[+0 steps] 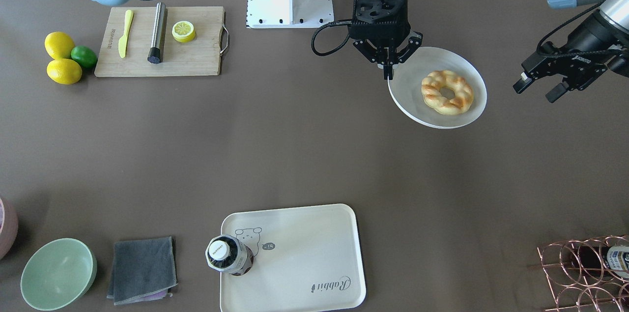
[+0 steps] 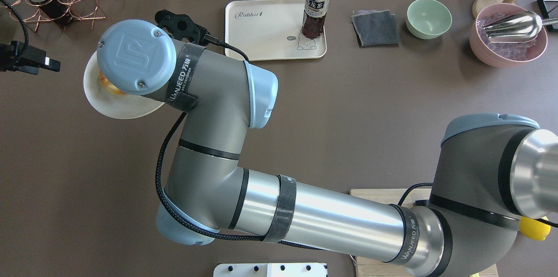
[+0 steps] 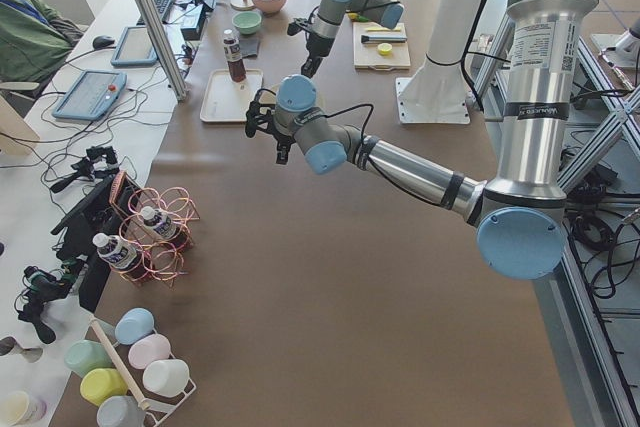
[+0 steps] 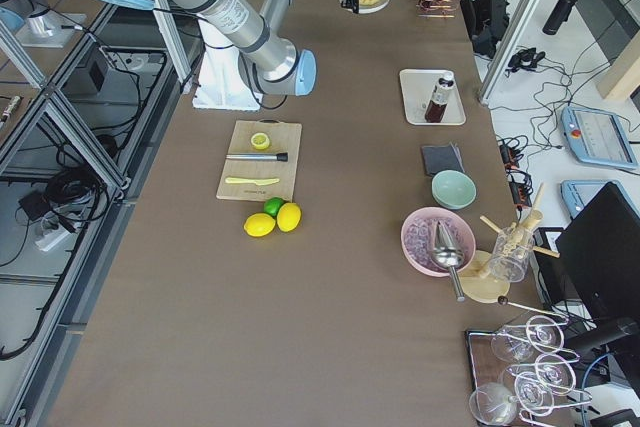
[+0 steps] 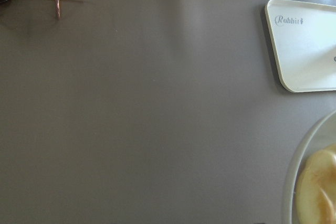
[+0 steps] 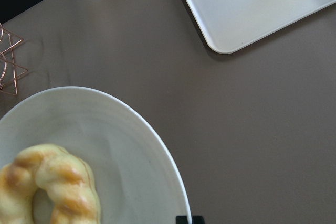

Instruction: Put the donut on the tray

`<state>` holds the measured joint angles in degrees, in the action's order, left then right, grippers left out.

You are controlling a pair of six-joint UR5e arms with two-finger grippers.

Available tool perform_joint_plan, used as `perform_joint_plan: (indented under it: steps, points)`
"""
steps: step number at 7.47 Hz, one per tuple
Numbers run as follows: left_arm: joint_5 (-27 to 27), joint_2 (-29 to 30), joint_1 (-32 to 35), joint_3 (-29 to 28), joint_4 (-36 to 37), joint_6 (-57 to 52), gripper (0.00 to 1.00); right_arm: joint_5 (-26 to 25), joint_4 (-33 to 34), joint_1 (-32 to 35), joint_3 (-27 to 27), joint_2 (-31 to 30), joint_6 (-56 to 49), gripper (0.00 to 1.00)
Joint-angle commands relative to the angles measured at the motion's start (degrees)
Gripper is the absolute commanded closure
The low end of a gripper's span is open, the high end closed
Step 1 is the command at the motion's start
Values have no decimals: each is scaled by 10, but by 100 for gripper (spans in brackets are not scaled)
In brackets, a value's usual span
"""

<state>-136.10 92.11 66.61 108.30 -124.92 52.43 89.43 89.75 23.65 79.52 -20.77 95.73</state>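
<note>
The donut (image 1: 447, 92), golden-brown and braided, lies on a round off-white plate (image 1: 442, 59) at the robot's left side of the table. It also shows in the right wrist view (image 6: 47, 187) and at the edge of the left wrist view (image 5: 320, 187). My right gripper (image 1: 388, 75) reaches across the table. It points down with fingers shut, right at the plate's rim, beside the donut. My left gripper (image 1: 538, 90) is open and empty, beyond the plate's outer side. The cream-white tray (image 1: 304, 253) with "Rabbit" script lies at the far edge and holds an upright bottle (image 1: 228, 254).
A wooden cutting board (image 1: 162, 42) with a lemon half, a knife and a metal tool lies near the base. Lemons and a lime (image 1: 84, 56) sit beside it. A green bowl (image 1: 58, 272), a grey cloth (image 1: 142, 269) and a copper bottle rack (image 1: 585, 272) stand along the far edge.
</note>
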Motion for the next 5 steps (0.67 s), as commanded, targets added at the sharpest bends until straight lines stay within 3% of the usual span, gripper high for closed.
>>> perform_joint_plan:
  steps: [1, 5]
  points:
    - [0, 0, -9, 1, -8, 1, 29, -1, 0, -10, -51, 42, 20, 100]
    - [-4, 0, -10, 2, -9, 1, 30, -5, 0, -26, -73, 65, 31, 100]
